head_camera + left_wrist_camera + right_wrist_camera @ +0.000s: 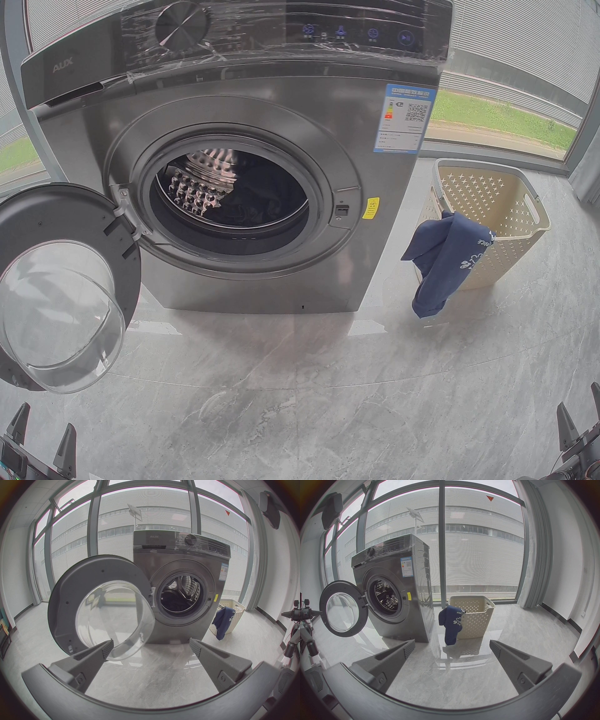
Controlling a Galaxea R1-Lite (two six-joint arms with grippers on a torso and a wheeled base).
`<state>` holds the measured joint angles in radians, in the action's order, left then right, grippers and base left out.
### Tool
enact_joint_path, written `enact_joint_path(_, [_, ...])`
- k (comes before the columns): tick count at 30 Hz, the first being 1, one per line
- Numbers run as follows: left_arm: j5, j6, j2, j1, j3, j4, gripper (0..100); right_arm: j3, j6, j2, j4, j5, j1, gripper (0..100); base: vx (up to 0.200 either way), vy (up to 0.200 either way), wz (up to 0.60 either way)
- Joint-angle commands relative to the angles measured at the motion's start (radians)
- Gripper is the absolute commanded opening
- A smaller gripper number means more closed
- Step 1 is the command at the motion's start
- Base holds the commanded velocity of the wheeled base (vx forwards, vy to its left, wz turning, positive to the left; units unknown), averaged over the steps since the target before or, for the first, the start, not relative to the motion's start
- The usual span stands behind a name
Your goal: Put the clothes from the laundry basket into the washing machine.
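Reach with the right end effector [451, 642], spread wide and empty, toward the navy garment [447, 259] draped over the rim of the laundry basket [522, 219], on the side nearest the washing machine [262, 106]. Pinch the bunched fold at the rim, not the loose tail; lift clear before swinging to the open drum [231, 187]. Keep the left end effector [150, 642], likewise spread and empty, off the open door [62, 287]. Long axis near vertical: top gathered on the rim, loose end pointing down toward the floor, outside the basket
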<state>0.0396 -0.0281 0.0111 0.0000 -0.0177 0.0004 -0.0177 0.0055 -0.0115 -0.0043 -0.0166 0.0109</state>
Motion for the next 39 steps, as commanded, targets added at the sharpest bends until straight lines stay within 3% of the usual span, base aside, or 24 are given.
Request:
enact_joint_path(1, [0.000, -0.001, -0.003, 0.000, 0.016, 0.000, 100, 0.018, -0.001, 0.004, 0.000, 0.000, 0.001, 100, 0.000, -0.200, 0.00])
enact_joint_path(20, [0.000, -0.001, -0.003, 0.000, 0.016, 0.000, 100, 0.018, -0.001, 0.004, 0.000, 0.000, 0.000, 100, 0.000, -0.200, 0.00])
enact_joint_path(29, [0.000, -0.003, -0.003, 0.000, 0.016, 0.000, 100, 0.018, 0.001, 0.004, 0.000, 0.000, 0.001, 100, 0.000, 0.000, 0.00])
enact_joint_path(39, [0.000, -0.004, -0.003, 0.000, 0.016, 0.000, 100, 0.018, -0.001, 0.004, 0.000, 0.000, 0.000, 100, 0.180, 0.000, 0.00])
